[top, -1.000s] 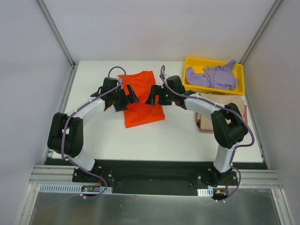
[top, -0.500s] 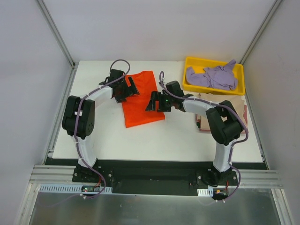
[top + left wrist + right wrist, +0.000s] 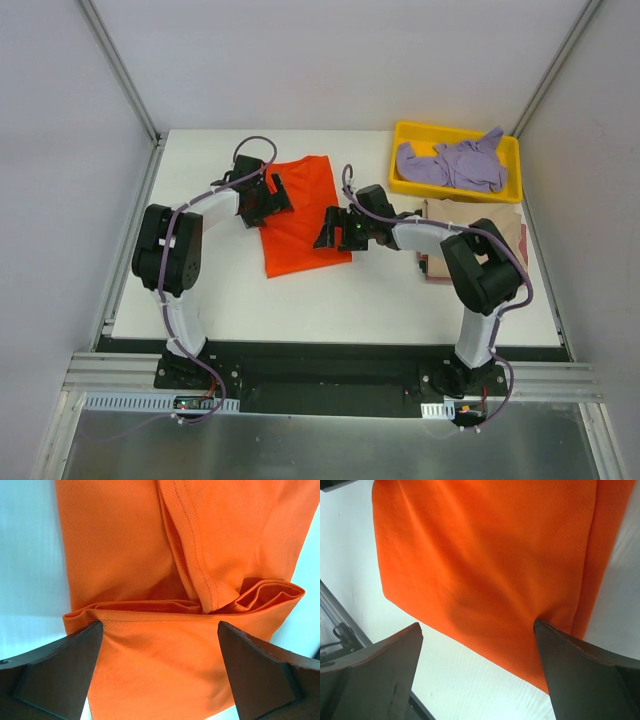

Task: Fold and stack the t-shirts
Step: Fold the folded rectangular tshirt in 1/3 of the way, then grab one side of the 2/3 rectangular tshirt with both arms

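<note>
Left gripper [image 3: 270, 197] stood spread wide over the orange-red t-shirt [image 3: 305, 215], at its left edge. My right gripper [image 3: 330, 228], jaws likewise apart, hung at its right edge. Lavender t-shirt [image 3: 450, 165] lay well right of it, in the yellow tray [image 3: 455, 131].

The white table [image 3: 200, 290] carries three things directly. A bright orange-red t-shirt [image 3: 300, 215] lies partly folded on it, between the left gripper [image 3: 274, 198] and the right gripper [image 3: 330, 228], and reaches under both. Below the left gripper the cloth is bunched into a ridge of folds with a stitched seam showing. Below the right gripper it lies smooth, its edge meeting bare table. A yellow tray [image 3: 408, 130] sits beyond the right gripper and off to its right, at the table's far right corner. A tan-beige t-shirt [image 3: 514, 228] lies to the right of the right gripper, just nearer than the tray and partly hidden by the right arm.
</note>
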You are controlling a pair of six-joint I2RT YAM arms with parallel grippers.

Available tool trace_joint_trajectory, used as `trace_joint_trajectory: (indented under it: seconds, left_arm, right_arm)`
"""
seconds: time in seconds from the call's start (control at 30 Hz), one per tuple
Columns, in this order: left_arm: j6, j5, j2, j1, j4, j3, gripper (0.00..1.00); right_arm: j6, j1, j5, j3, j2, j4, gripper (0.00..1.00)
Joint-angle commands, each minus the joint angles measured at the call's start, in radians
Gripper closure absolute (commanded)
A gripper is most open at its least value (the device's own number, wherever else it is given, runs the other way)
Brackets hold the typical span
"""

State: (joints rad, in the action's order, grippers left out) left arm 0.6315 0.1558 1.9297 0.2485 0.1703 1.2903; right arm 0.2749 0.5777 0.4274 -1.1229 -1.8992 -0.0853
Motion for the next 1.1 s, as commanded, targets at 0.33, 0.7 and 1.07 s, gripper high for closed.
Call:
trace_joint_trajectory:
  seconds: [0.33,0.7,1.07]
  left_arm:
    - [-0.006,-0.091,-0.668,0.100,0.101,-0.382,0.01]
    - [0.206,-0.024,-1.006,0.276,0.230,-0.759,0.06]
    - [0.272,-0.010,-0.971,0.313,0.097,-0.905,0.54]
  right_arm:
    - [0.018,0.136,-0.173,0.293,0.484,0.070,0.04]
    - [0.185,0.061,-0.219,0.567,0.824,0.049,0.04]
    - [0.247,0.051,-0.170,0.661,0.689,-0.060,0.04]
